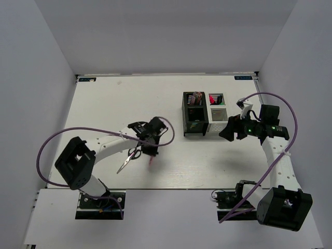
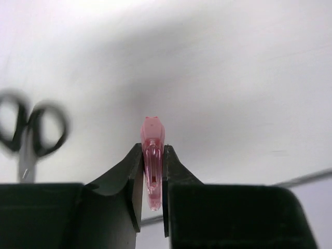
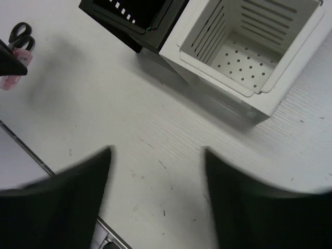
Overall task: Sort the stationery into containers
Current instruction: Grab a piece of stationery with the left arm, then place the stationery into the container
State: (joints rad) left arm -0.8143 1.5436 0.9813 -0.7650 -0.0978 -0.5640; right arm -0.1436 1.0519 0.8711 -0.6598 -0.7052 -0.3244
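My left gripper is shut on the small pink translucent cutter, which stands upright between the fingertips; the cutter also shows in the top view. The black-handled scissors lie on the table just left of that gripper, blurred in the left wrist view. The black holder and the white holder stand side by side right of centre. My right gripper is open and empty, high over bare table just right of the white holder.
The black holder has several items inside, and something pink shows in the white holder's far end in the top view. Purple cables loop from both arms. White walls enclose the table on three sides.
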